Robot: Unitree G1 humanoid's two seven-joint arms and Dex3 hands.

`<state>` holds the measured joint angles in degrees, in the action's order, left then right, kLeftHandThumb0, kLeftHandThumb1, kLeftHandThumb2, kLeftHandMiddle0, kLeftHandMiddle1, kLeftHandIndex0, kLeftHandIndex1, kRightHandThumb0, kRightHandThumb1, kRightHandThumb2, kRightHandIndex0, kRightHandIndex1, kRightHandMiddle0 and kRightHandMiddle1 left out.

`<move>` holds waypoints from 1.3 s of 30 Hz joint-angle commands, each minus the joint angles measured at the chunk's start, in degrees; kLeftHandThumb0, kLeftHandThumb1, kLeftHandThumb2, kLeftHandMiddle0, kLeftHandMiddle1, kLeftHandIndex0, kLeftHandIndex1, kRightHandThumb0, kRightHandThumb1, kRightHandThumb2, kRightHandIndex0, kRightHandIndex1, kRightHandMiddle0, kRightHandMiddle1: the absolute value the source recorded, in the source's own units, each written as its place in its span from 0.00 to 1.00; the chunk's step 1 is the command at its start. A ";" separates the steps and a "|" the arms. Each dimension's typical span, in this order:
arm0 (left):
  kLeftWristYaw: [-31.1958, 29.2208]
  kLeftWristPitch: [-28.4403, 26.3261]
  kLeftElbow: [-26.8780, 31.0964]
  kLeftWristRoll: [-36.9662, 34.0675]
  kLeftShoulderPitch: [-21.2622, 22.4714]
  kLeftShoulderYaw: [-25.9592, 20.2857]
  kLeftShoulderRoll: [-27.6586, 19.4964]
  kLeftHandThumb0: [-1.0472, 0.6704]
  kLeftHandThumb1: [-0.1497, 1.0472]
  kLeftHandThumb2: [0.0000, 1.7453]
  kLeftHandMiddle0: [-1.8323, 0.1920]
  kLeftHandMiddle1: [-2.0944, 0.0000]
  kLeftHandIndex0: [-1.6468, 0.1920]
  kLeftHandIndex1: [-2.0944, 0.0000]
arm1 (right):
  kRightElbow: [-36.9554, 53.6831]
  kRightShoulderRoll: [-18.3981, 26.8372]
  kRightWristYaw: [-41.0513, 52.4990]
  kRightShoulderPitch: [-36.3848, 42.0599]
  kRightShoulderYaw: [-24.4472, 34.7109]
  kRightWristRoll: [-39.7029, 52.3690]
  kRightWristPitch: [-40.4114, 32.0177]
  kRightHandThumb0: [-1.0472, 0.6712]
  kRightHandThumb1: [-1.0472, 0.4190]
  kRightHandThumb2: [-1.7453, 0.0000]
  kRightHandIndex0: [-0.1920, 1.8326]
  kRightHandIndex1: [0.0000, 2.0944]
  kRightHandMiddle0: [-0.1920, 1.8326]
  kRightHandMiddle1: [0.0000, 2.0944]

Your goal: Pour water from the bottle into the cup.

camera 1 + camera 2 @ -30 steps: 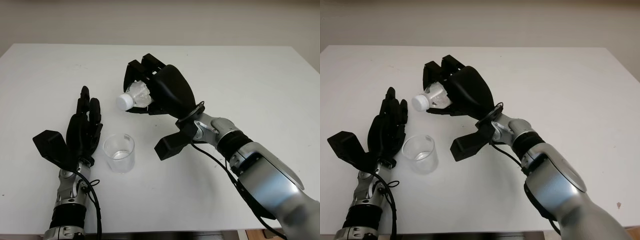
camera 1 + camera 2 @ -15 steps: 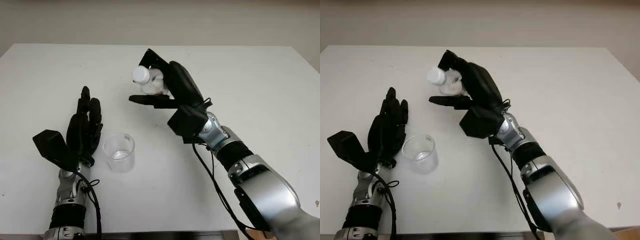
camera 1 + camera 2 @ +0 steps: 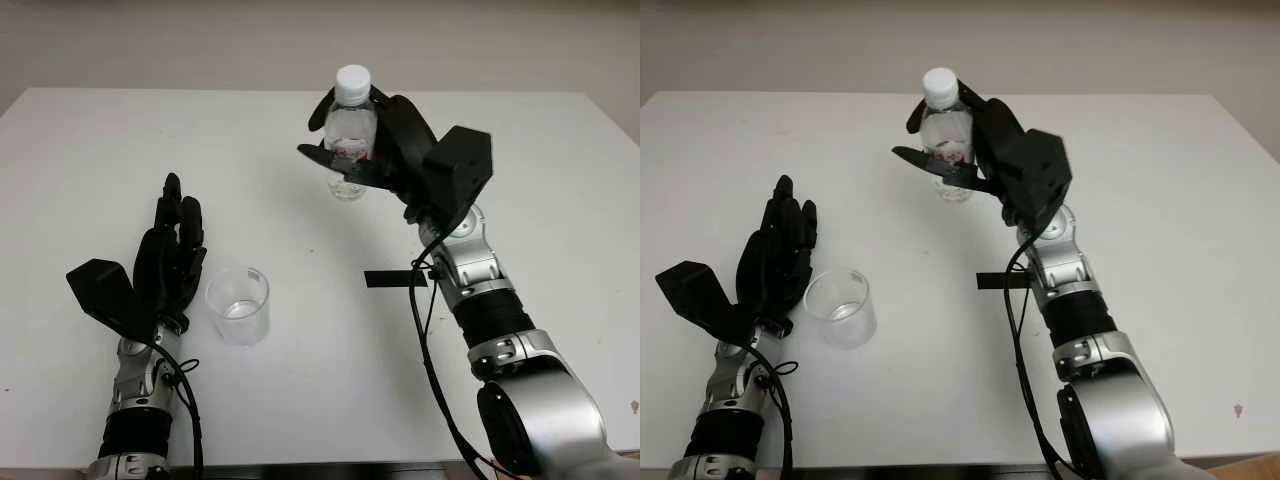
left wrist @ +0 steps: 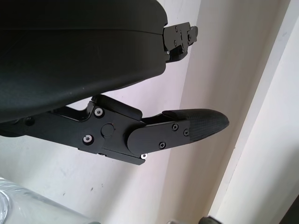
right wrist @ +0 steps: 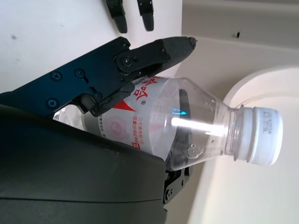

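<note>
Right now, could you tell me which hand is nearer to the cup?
Left. The left hand is open right beside the clear plastic cup; the right hand holds the water bottle upright, well behind it.

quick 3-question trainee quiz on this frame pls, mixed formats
1. True or false: the clear plastic bottle with a white cap is upright in the right hand.
2. The left hand is: A) gripping the clear plastic cup; B) open beside the cup; C) on the bottle.
3. Fill in: the bottle's cap is ___.

Key: 1 true; 2 B; 3 on (white, closed).
</note>
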<state>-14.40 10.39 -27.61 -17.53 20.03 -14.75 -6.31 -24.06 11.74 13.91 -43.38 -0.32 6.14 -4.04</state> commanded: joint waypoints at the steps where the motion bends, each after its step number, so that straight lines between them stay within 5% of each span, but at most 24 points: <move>1: -0.02 -0.71 -1.12 0.34 -1.79 0.36 0.49 0.20 1.00 0.32 0.98 0.97 0.98 0.97 | 4.85 1.44 0.29 1.17 1.84 1.39 -4.71 0.39 0.00 0.79 0.80 1.00 0.59 1.00; 9: -0.29 -0.61 -1.26 0.42 -1.62 0.41 0.42 0.20 1.00 0.32 0.98 0.97 0.98 0.97 | 12.15 2.67 0.78 5.55 5.36 3.94 -15.86 0.41 0.00 0.75 0.88 1.00 0.66 1.00; 13: -0.44 -0.76 -1.00 0.10 -1.82 0.24 0.47 0.20 1.00 0.32 0.98 0.97 0.98 0.97 | 14.19 2.16 -1.03 6.89 6.58 4.31 -20.38 0.40 0.00 0.76 0.84 1.00 0.64 1.00; 25: -0.94 -1.47 0.68 -0.34 -3.21 0.02 0.52 0.20 1.00 0.32 0.99 0.98 0.99 0.98 | 19.61 1.28 -3.52 11.99 5.87 4.68 -28.20 0.38 0.00 0.80 0.88 1.00 0.64 1.00; 39: -0.61 -1.80 2.05 -0.07 -4.33 0.10 0.48 0.21 1.00 0.32 0.98 0.97 0.99 0.98 | 25.52 1.55 -1.52 19.20 3.57 2.17 -24.59 0.38 0.00 0.78 0.89 1.00 0.66 1.00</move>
<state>-15.19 9.16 -24.59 -17.69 17.52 -14.74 -6.27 -0.60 13.37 12.51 -24.61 3.40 8.58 -30.02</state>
